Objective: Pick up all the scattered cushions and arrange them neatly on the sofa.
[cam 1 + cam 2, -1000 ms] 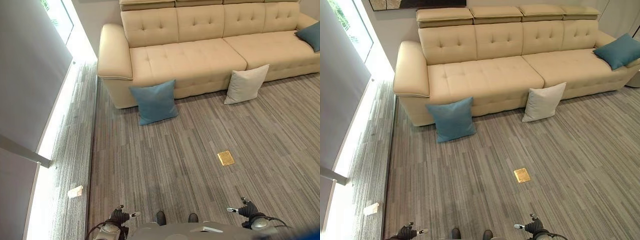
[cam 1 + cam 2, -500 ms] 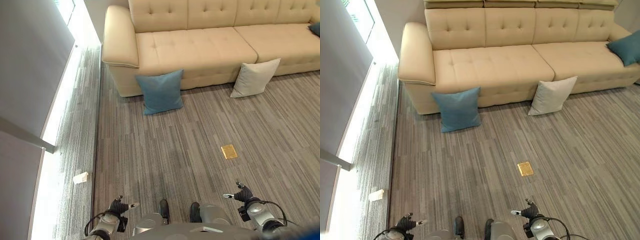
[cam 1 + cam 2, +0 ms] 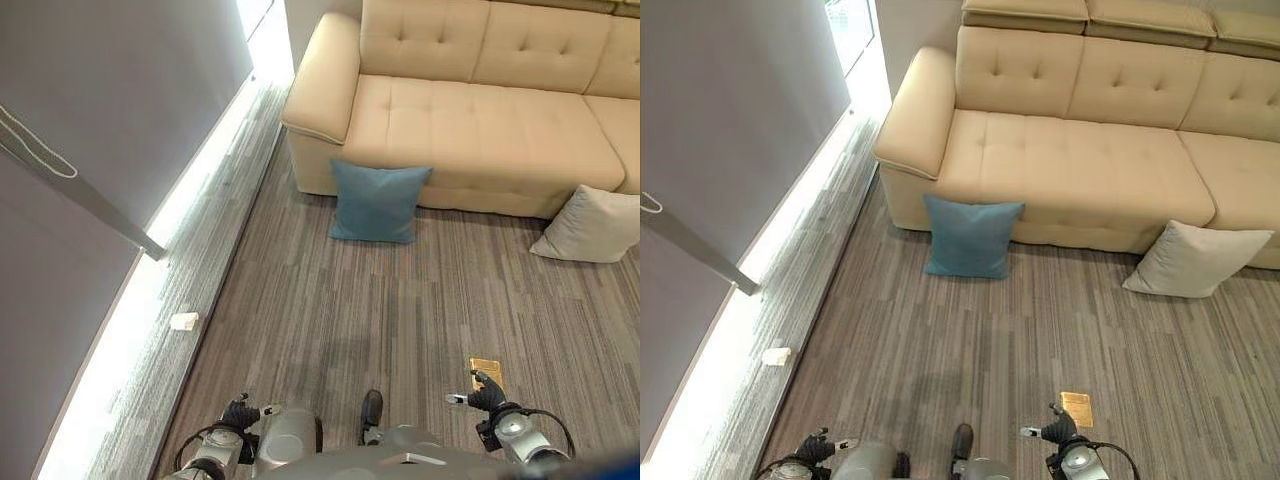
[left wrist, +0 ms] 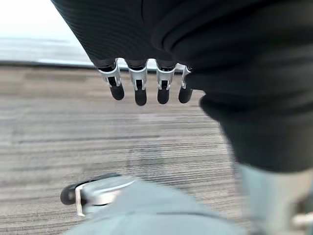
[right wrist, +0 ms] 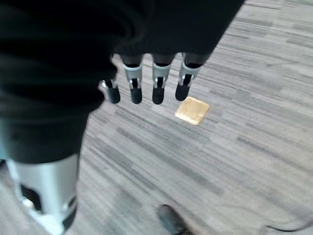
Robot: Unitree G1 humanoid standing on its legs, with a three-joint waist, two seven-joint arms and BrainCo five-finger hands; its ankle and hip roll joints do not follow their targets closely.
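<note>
A blue cushion (image 3: pixel 971 237) leans on the sofa (image 3: pixel 1080 150) front at twelve o'clock, a pale cushion (image 3: pixel 1195 260) at two o'clock, while the left hand (image 4: pixel 142 88) and right hand (image 5: pixel 146 85) hang relaxed and empty.

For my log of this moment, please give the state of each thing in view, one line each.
Blue cushion: on the floor, leaning upright against the sofa front.
White cushion: on the floor, tilted against the sofa front.
Sofa: the seat in view is bare.
Left robot hand: open, holding nothing.
Right robot hand: open, holding nothing, above a gold floor plate.
</note>
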